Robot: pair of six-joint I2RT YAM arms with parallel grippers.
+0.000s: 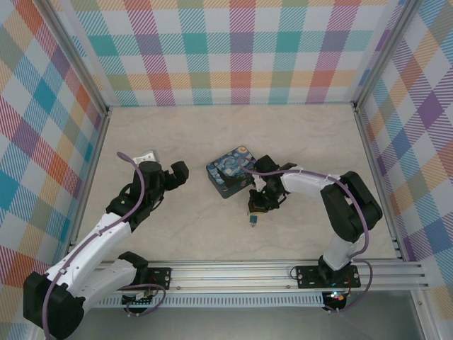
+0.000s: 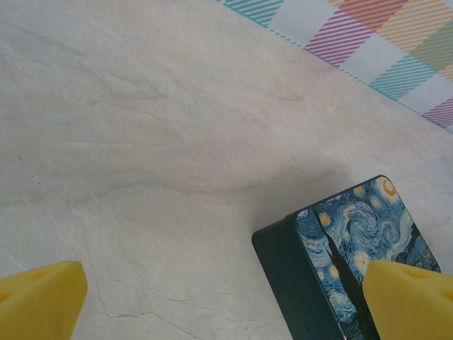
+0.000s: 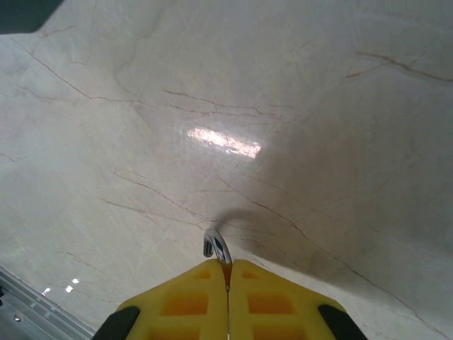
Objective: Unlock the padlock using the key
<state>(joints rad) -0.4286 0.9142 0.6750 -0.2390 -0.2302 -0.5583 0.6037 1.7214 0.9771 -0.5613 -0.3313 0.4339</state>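
Note:
My right gripper [image 3: 228,273] is shut on the padlock [image 3: 217,246]. Its thin silvery shackle loop sticks out past the yellow fingertips [image 3: 191,297], just above the marble tabletop, and the body is outside the pads, on their near side. From above, the padlock [image 1: 252,221] is a small blue-gold bit at the tip of the right gripper [image 1: 255,211], just in front of the starry box. My left gripper [image 1: 173,177] stands open to the left of that box, nothing between its fingers [image 2: 39,297]. The key is out of view.
A dark-blue starry-night box [image 1: 230,171] lies mid-table, between the two grippers; its corner [image 2: 333,248] sits by my left gripper's right finger. Plaid walls [image 1: 233,49] close three sides. A metal rail [image 1: 283,268] runs along the near edge.

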